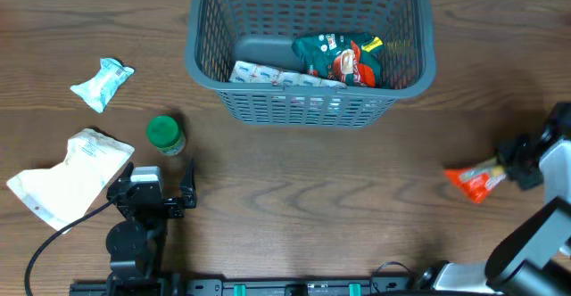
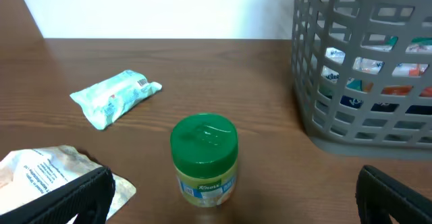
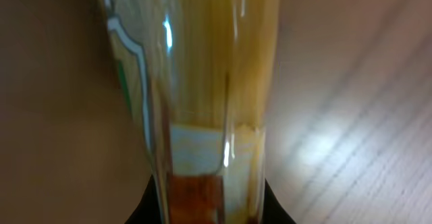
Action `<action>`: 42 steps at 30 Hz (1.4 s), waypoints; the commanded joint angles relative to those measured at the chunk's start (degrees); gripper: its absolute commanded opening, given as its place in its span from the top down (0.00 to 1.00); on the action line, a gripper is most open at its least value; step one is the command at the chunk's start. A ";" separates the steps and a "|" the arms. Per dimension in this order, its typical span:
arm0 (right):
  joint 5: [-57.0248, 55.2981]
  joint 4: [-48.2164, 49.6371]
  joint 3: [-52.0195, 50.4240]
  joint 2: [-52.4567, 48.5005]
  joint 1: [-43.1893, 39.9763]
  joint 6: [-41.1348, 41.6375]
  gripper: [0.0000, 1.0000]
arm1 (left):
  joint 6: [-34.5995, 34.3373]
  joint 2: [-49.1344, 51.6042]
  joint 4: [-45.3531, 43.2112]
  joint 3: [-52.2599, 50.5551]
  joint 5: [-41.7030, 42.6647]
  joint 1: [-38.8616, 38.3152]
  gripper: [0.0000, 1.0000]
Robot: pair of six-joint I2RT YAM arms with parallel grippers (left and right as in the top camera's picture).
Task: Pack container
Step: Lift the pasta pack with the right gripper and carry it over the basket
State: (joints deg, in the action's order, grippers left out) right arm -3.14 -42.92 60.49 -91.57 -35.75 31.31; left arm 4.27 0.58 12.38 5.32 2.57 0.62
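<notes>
The container (image 1: pixel 203 71), a large dark grey lattice basket, stands at the back centre and holds a green and red snack bag (image 1: pixel 343 60) and a white packet (image 1: pixel 268 75). Its wall (image 2: pixel 351 116) fills the right of the left wrist view. My left gripper (image 1: pixel 153 182) is open and raised near the front left. A green-lidded jar (image 2: pixel 204 160) stands upright just ahead of its gripper (image 2: pixel 233 197), beyond the spread fingers and touching neither. At the right my right gripper (image 1: pixel 515 167) is shut on an orange-red packet (image 1: pixel 473 182), which fills the right wrist view (image 3: pixel 202 82).
A light blue packet (image 1: pixel 103 82) lies at the far left, also seen as a pale packet (image 2: pixel 115 97). A white pouch (image 1: pixel 67 176) lies beside my left arm, its corner (image 2: pixel 40 177) by the left finger. The jar (image 1: pixel 165 135) stands to the right of them both.
</notes>
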 commanded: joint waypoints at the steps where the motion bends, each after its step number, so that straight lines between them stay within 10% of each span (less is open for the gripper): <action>1: 0.44 -1.09 8.55 6.43 2.43 -4.98 0.99 | -0.52 -0.35 0.42 -1.36 -0.66 -0.07 0.01; 13: 14.99 -8.39 29.00 9.94 10.19 -27.78 0.99 | -0.52 -0.35 0.39 -1.36 -0.66 -0.07 0.02; 28: 16.50 -12.09 52.24 9.57 27.91 -37.35 0.99 | -0.52 -0.35 0.39 -1.36 -0.66 -0.07 0.01; 42: 20.09 -15.50 57.75 2.95 46.34 -57.81 0.99 | -0.52 -0.35 0.39 -1.36 -0.66 -0.07 0.01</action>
State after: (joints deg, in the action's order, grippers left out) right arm 13.63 -59.37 115.79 -87.33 8.23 -19.42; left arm 4.27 0.58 12.38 5.32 2.57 0.62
